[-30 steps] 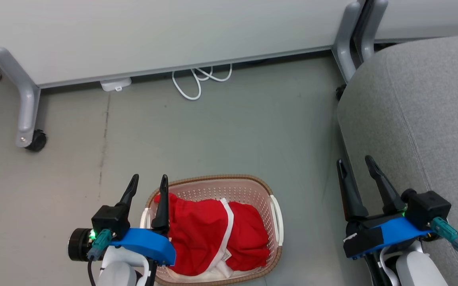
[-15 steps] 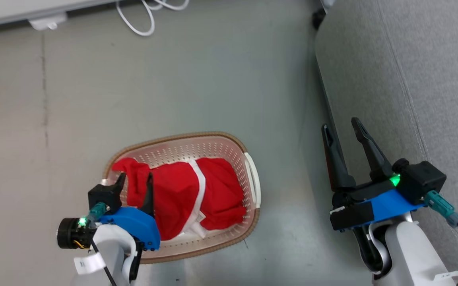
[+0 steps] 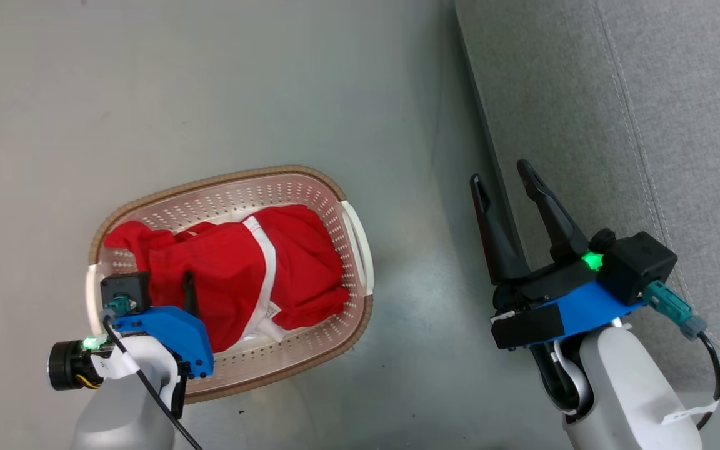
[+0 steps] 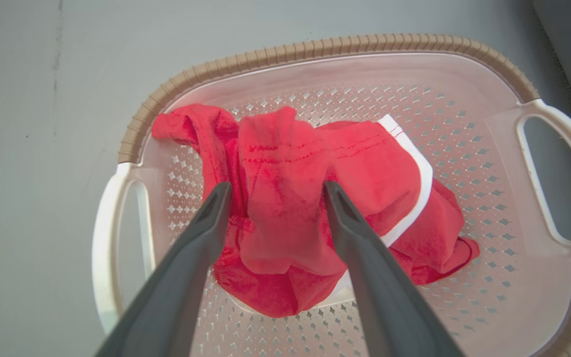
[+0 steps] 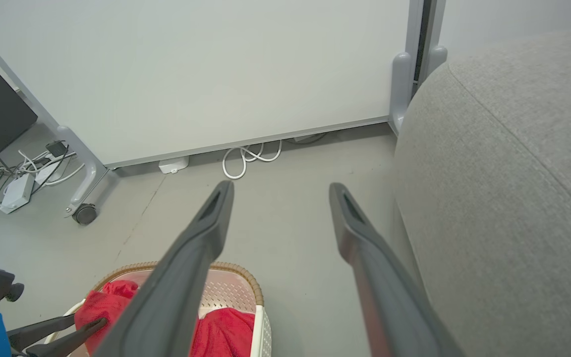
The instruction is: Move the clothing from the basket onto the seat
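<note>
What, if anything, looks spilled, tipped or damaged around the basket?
Nothing stands out. The clothing lies bunched inside the basket, none on the floor; the basket sits upright. The left gripper has its jaws open over the clothing.

Head overhead, wrists nearer, basket (image 4: 345, 42) shared

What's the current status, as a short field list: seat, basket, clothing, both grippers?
seat: grey, on the robot's right
basket: on the floor, left of the seat
clothing: red, bunched inside the basket
left gripper: open, fingers straddling a fold of clothing
right gripper: open, holding nothing, beside the seat edge
</note>
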You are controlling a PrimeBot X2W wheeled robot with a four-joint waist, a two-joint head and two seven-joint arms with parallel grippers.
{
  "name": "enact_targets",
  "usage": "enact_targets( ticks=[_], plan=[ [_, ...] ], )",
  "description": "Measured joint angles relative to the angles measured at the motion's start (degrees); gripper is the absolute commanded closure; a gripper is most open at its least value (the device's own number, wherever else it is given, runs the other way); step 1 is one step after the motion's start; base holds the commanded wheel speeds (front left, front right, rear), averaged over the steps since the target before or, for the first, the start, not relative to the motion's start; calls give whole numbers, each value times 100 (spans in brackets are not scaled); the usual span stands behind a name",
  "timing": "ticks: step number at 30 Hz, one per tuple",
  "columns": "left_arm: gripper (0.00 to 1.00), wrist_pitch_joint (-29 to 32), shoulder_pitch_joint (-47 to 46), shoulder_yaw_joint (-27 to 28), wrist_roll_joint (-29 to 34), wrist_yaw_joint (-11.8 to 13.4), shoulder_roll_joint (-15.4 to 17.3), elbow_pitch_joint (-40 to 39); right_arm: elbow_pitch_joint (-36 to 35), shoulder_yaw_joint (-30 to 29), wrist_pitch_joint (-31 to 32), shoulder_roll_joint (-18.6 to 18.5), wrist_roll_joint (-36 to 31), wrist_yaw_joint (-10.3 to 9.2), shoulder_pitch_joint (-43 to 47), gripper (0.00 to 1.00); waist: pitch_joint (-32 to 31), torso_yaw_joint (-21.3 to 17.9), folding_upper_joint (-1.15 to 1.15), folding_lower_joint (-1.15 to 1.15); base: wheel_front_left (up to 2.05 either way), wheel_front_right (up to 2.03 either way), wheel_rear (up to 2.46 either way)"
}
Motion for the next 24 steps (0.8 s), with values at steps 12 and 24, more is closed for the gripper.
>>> enact_targets(
  ticks=[12, 24],
  plan=[
    [90, 23, -331, 55, -200, -103, 29, 474, 38, 166, -59, -1, 97, 0, -183, 0, 328, -272, 0, 0, 0, 0, 0],
    [100, -13, -449, -48, -236, -163, 10, 578, 65, 171, -66, -1, 129, 0, -213, 0, 318, -276, 0, -1, 0, 0, 0]
  ],
)
